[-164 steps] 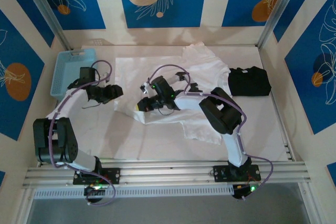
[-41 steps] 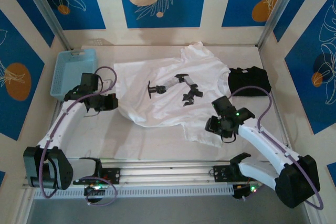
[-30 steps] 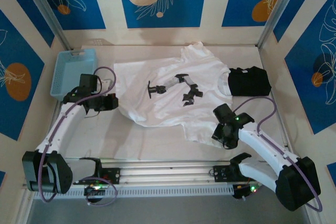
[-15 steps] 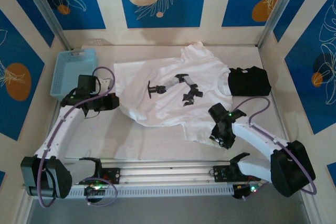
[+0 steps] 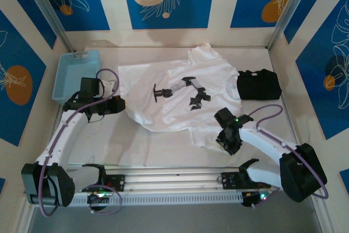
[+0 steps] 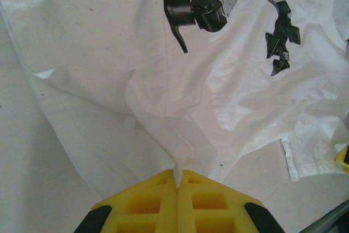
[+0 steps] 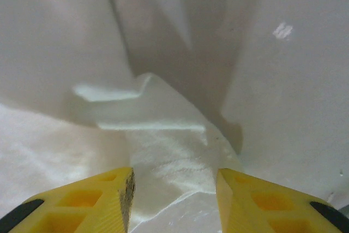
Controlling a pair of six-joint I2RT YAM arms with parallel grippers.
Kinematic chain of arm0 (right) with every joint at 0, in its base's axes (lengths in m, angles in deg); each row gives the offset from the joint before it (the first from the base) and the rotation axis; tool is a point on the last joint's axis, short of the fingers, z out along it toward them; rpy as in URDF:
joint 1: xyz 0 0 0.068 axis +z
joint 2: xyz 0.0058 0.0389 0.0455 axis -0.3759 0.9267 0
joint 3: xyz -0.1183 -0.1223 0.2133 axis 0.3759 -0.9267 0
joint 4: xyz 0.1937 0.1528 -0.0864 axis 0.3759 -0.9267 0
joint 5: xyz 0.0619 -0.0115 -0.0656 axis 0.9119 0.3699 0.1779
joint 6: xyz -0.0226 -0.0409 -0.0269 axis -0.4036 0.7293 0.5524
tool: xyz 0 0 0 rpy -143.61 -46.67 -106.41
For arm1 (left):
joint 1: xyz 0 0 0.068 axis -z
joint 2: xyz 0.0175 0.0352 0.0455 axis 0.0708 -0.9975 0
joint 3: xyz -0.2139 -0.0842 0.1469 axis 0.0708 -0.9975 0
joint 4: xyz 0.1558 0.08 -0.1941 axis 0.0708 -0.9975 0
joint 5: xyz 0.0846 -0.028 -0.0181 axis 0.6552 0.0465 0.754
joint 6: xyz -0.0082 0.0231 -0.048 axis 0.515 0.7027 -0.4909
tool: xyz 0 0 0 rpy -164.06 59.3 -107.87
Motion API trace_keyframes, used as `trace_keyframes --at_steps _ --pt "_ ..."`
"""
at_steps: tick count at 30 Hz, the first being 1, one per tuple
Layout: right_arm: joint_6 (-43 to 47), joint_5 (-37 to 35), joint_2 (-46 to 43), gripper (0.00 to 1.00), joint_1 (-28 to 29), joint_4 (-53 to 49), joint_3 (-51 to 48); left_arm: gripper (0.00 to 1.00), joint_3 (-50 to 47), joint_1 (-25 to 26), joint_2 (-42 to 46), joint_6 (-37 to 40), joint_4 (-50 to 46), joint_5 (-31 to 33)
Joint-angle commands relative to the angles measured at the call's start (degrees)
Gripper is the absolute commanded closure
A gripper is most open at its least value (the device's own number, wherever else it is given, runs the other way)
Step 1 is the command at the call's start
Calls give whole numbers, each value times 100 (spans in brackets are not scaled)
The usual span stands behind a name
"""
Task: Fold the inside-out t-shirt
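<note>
With the shirt (image 5: 174, 99) lying flat on the desk (image 5: 136, 147), left hand (image 6: 177, 175) pinched shut on its left edge and right hand (image 7: 173, 175) open astride the near-right hem corner, seat that corner deep before closing, then lift the 2 hands evenly.

Table (image 5: 163, 148) with t-shirt (image 5: 180, 107), basket (image 5: 73, 72), black garment (image 5: 259, 84)

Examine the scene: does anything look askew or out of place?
The t-shirt lies crooked and wrinkled. The left gripper pinches its edge into a ridge, and a corner is folded over between the open fingers of the right gripper.
</note>
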Motion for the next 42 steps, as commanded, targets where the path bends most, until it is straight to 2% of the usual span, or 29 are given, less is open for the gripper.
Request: trace_keyframes --at_steps 1,9,15,19,23,28,32,36,39,42 --pt "-647 -56 13 57 102 37 -141 100 -50 -51 114 -66 115 -250" --pt "-674 11 162 57 89 96 -83 100 -41 -48 112 -106 142 -332" --pt "-588 449 590 69 -1 641 -149 100 -67 -48 171 -111 168 -333" --pt "-289 465 859 75 1 709 56 100 -93 -52 201 -113 177 -310" --pt "386 -11 546 87 -24 480 533 100 -79 -48 193 -132 131 -212" --pt "1762 -759 -191 100 -203 371 1098 100 1 -102 234 -230 -6 201" --pt "2917 -1023 -1004 100 -497 484 1422 100 73 -459 430 -469 -13 460" --pt "3860 -980 -1625 100 -950 579 1935 100 337 -952 772 -723 15 835" --pt "4503 -904 -1737 100 -1188 701 2522 100 766 -1253 990 -1129 167 829" --pt "5043 -1036 -1778 100 -1393 685 3288 100 1552 -1277 1173 -1434 223 715"
